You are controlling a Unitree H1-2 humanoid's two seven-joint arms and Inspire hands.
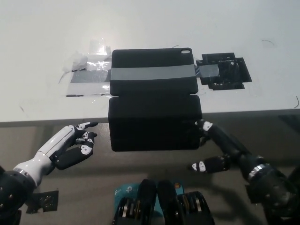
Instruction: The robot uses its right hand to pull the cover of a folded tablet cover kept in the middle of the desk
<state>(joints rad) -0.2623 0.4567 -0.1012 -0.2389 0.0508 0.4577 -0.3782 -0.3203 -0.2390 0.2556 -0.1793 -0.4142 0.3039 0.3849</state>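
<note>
The black tablet case (153,77) lies taped to the middle of the white desk (42,56) by a grey strip across it. Its cover flap (154,123) is folded out toward me and hangs over the desk's front edge. My black right hand (219,152) is below the desk edge at the flap's right side, fingers spread, one fingertip (206,125) touching or just beside the flap's right edge; it holds nothing. My white left hand (75,144) rests below the desk edge at the lower left, fingers loosely apart.
Clear and grey tape (86,75) sticks out on the desk left of the case. A patch of black tape (224,71) lies to its right. The desk's front edge (56,121) runs across the picture beyond both hands.
</note>
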